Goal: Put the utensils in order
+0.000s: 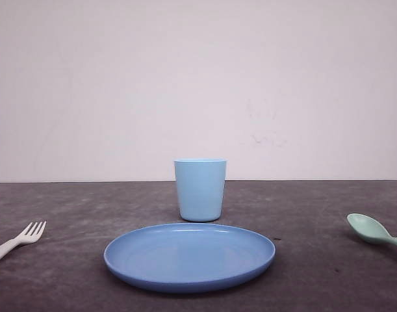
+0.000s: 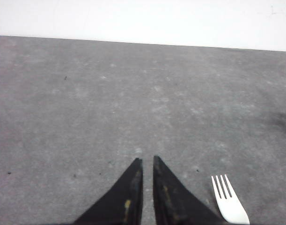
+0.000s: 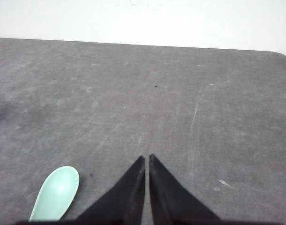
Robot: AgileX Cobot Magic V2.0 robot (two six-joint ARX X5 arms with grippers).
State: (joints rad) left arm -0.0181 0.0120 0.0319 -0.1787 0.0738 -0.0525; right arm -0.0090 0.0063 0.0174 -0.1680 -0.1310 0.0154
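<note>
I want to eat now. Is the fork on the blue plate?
No, the fork lies on the table, off to the left of the plate, not touching it.

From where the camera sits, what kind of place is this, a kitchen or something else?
Probably a test bench rather than a kitchen: a bare grey table against a blank wall, with only a toy-like plastic setting of blue plate, cup, fork and spoon.

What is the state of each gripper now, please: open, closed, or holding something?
Left gripper: closed, holding nothing; the small white plastic fork lies beside it.
Right gripper: closed, holding nothing; the pale mint-green plastic spoon lies beside it.
</note>
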